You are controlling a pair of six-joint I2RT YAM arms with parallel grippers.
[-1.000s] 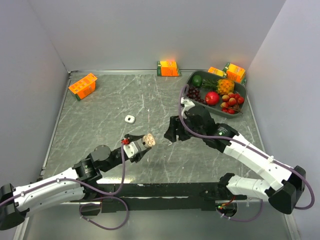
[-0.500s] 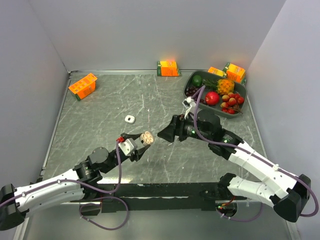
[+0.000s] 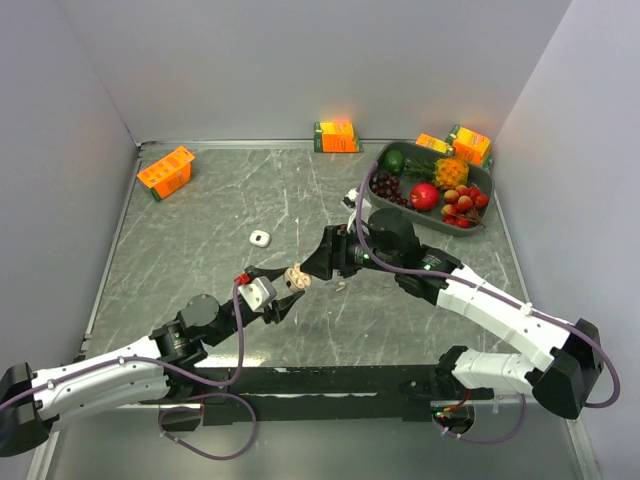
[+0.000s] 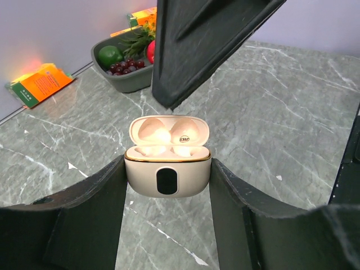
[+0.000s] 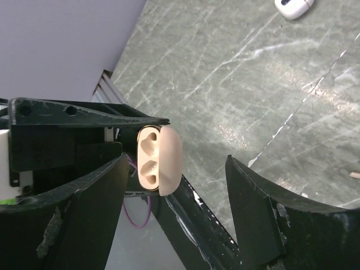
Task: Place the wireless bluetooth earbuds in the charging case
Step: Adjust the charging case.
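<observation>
- Right end effector (image 3: 322,264) is closing in from the tray (image 3: 478,212) side over the last second. It is now hanging just beside the charging case (image 4: 167,179).
- Its jaws are standing wide apart with nothing between them, so no earbud is being carried.
- Left end effector (image 4: 169,162) is gripping the charging case by its sides, lid open and facing the right arm. It is holding about the same spot as a second ago.
- Cannot tell whether the sockets are already filled; they are glowing pale in the left wrist view.
- A tiny pale piece (image 3: 340,288), probably one of the wireless bluetooth earbuds, is lying on the surface (image 3: 200,215) just under the right arm.
- Judgement: this looks like the right gripper coming to take hold of the case, not an insertion.
</observation>
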